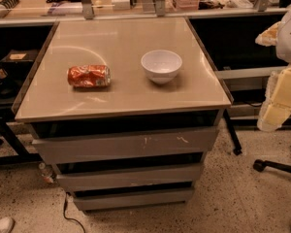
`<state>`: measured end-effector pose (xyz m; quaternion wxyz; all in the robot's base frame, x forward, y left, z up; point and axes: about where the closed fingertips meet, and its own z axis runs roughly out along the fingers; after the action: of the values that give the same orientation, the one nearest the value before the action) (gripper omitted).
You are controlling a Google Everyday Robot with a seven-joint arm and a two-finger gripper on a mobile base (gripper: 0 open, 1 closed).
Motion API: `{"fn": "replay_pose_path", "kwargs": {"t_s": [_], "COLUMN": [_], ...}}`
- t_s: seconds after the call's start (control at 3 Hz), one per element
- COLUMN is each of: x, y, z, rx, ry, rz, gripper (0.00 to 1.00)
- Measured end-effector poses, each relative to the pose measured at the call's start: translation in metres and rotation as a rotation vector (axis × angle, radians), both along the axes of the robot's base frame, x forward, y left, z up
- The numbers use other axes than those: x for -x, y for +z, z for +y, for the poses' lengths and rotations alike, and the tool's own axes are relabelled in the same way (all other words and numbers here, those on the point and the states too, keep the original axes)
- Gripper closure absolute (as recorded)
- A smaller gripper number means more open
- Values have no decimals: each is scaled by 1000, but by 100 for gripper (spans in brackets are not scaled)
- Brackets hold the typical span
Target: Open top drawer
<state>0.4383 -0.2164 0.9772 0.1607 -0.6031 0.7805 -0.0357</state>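
Note:
The top drawer [121,147] is the widest grey front, just under the tabletop, with small whitish scratch marks right of centre. A dark gap runs above it, and none of its inside shows. Two narrower grey drawer fronts [131,176] sit below it. My arm comes in at the right edge, white above and cream-yellow below. My gripper [276,113] hangs there, to the right of the cabinet and well above the top drawer, apart from it.
A crushed orange can [88,76] and a white bowl [161,65] sit on the beige tabletop [121,42]. A cluttered bench runs behind. A chair base [276,166] is on the floor at the right, and a cable [68,212] and a bottle [46,173] at the lower left.

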Motion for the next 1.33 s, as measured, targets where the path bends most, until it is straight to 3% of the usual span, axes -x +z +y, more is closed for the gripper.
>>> {"fn": "replay_pose_path", "kwargs": {"t_s": [0.67,1.0,1.33], "x": [12,34,47], "y": [-14,-51,-92], "z": [9,35,62], "rx": [-20,-59,-88], "ry": [7,25,52], "rz": [-8,-3,33], "gripper": [0,0,0]}}
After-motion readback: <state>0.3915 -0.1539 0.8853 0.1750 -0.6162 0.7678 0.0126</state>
